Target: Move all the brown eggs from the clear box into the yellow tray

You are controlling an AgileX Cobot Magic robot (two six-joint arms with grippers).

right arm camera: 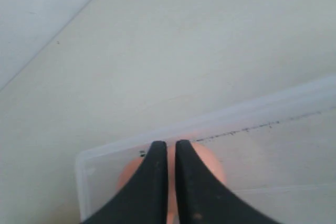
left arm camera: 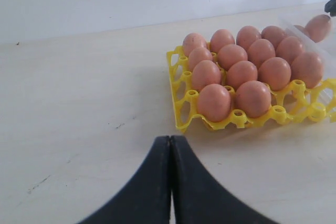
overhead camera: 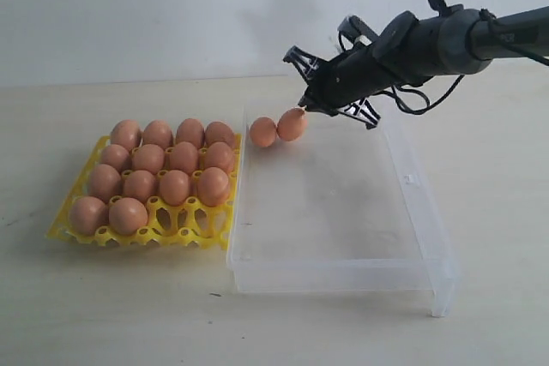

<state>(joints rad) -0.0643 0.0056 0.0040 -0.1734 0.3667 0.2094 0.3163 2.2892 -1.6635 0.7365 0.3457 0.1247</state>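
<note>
Left gripper (left arm camera: 170, 143): pressed closed, empty. Yellow tray (overhead camera: 184, 227), 9 o'clock, carries fourteen brown eggs (overhead camera: 174, 187). Clear box (overhead camera: 343, 276), centre, has two remaining eggs (overhead camera: 263, 132) in its 11 o'clock corner. Right gripper (overhead camera: 304, 110): narrowed to a slit atop one (hold unconfirmed).

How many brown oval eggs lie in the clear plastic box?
2, side by side in the far left corner of the clear plastic box: left egg free, right egg at the right gripper. None seems hidden.
</note>
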